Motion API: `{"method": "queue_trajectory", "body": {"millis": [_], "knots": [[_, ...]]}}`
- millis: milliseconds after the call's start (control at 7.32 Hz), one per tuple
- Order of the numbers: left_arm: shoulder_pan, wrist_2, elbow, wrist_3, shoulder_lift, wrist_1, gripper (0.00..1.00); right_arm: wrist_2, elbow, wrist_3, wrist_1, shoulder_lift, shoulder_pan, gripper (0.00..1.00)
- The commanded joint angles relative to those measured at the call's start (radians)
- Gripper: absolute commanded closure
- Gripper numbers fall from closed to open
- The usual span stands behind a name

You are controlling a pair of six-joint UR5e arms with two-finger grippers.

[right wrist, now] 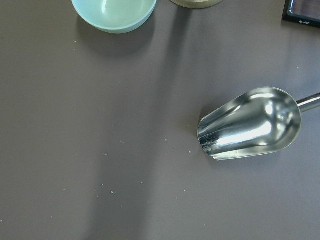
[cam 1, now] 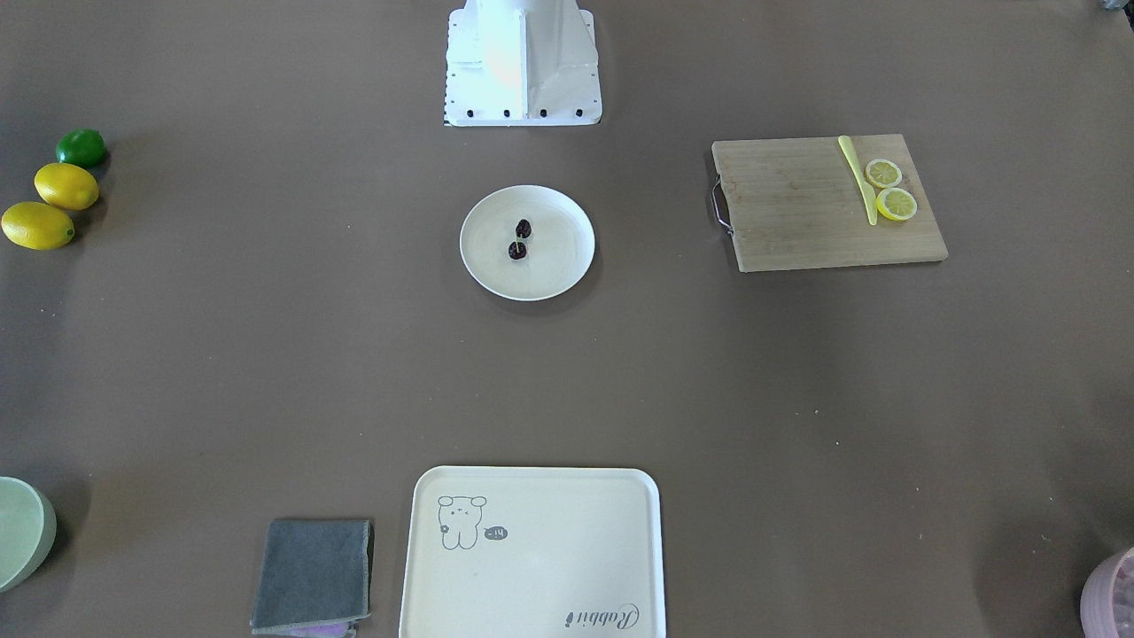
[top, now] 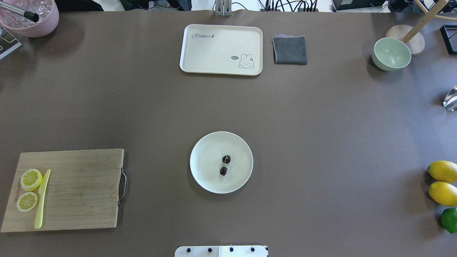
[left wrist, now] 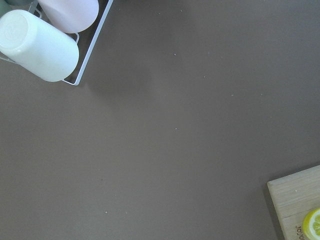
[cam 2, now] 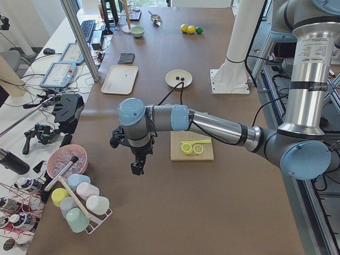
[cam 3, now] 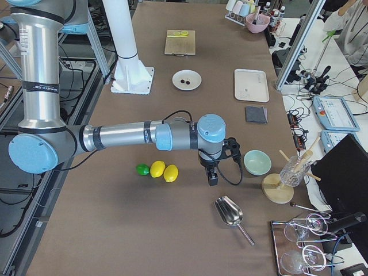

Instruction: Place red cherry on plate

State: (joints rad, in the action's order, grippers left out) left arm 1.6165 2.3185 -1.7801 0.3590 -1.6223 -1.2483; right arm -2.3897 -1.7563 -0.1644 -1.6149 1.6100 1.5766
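The red cherry (top: pixel 226 159), a dark joined pair, lies inside the round cream plate (top: pixel 207 164) at the table's middle, a little right of the plate's centre. In the front-facing view the cherry (cam 1: pixel 524 228) also rests on the plate (cam 1: pixel 554 261). Neither gripper is near it. My left gripper (cam 2: pixel 137 169) hangs over bare table near the cup rack, far off at the left end. My right gripper (cam 3: pixel 213 179) hangs at the right end between the lemons and the green bowl. Both show only in the side views, so I cannot tell if they are open or shut.
A wooden cutting board (top: pixel 82 189) holds two lemon slices (top: pixel 31 179) and a yellow knife (top: pixel 42 200). Also on the table are a cream tray (top: pixel 221 50), a grey cloth (top: pixel 290 49), a green bowl (top: pixel 391 54), lemons (top: pixel 443 171), a lime (top: pixel 450 220) and a metal scoop (right wrist: pixel 250 125).
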Motion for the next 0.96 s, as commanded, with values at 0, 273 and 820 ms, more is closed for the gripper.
{"method": "queue_trajectory", "body": {"millis": [0, 273, 820], "knots": [[0.0, 0.002, -0.005, 0.003, 0.013, -0.005, 0.02, 0.0, 0.003, -0.001, 0.001, 0.001, -0.001, 0.0], [0.002, 0.002, -0.031, 0.003, 0.024, -0.003, 0.02, 0.001, 0.001, -0.003, 0.001, 0.01, -0.001, 0.0], [0.002, 0.002, -0.068, 0.003, 0.041, -0.002, 0.02, -0.025, -0.003, -0.001, 0.001, 0.011, -0.001, 0.0]]}}
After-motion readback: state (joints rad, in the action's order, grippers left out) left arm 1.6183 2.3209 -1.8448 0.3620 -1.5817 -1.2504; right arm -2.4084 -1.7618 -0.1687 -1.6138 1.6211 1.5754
